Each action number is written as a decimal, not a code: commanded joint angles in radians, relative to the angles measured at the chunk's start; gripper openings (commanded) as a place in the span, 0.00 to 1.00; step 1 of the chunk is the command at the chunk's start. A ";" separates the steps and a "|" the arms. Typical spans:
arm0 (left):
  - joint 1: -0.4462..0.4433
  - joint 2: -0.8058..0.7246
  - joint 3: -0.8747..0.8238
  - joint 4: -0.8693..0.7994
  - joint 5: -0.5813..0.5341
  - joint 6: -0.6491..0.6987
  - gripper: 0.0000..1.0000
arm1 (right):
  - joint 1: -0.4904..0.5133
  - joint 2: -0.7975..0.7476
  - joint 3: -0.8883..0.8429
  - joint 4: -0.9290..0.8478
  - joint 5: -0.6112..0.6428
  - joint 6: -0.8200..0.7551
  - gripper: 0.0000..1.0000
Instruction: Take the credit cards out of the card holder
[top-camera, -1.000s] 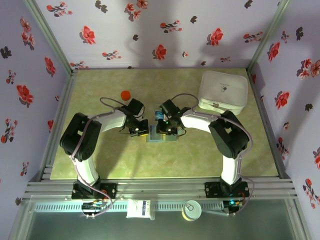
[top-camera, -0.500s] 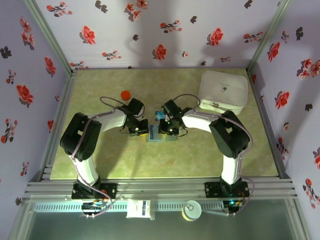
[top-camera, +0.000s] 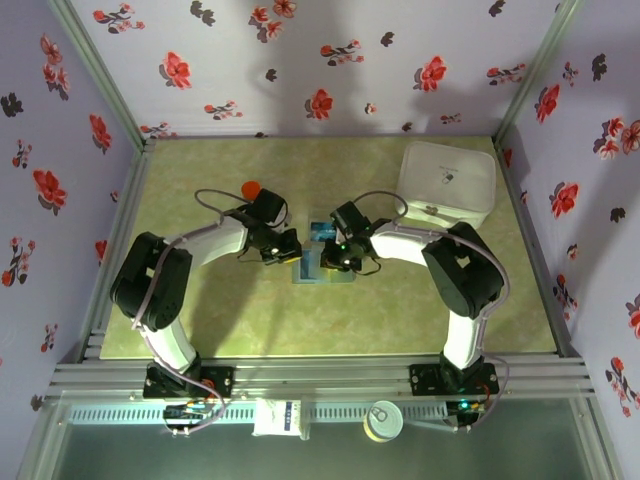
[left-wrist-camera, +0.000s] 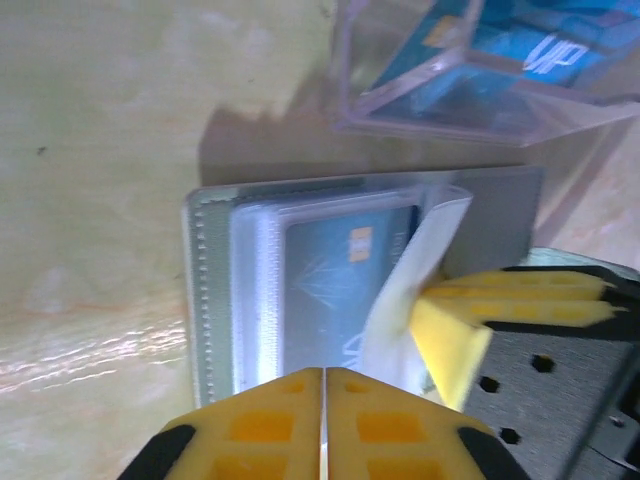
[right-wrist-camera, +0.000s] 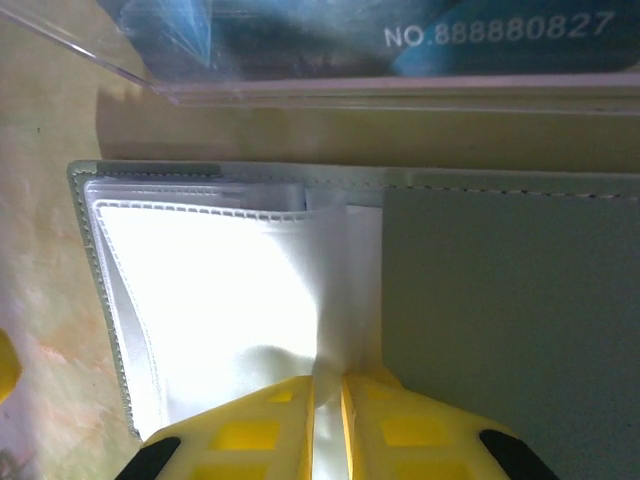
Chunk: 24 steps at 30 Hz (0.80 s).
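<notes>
- Pinching a pale sleeve flap (right-wrist-camera: 230, 290) of the card holder (right-wrist-camera: 500, 300) between the closed fingers of the right gripper (right-wrist-camera: 330, 385), raising it, likely to bare the pocket beneath.
- Waiting at the holder's left with the left gripper (left-wrist-camera: 323, 375), fingers pressed together on nothing, seemingly poised to pin the case or draw a card.
- Lying open and flat at mid-table (top-camera: 250, 330) between both arms, with a blue-grey chip credit card (left-wrist-camera: 320, 280) tucked under clear plastic, not yet out.
- Just beyond on the far side, a clear plastic box (left-wrist-camera: 450, 80) with blue print inside, close beside the holder.
</notes>
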 joint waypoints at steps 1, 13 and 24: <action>-0.011 -0.026 -0.004 0.051 0.058 -0.055 0.12 | -0.014 -0.024 -0.034 0.014 -0.010 0.022 0.17; -0.045 0.049 -0.003 0.113 0.095 -0.088 0.29 | -0.029 -0.026 -0.060 0.045 -0.036 0.027 0.17; -0.048 0.100 0.011 0.101 0.102 -0.091 0.32 | -0.031 -0.031 -0.063 0.043 -0.042 0.031 0.17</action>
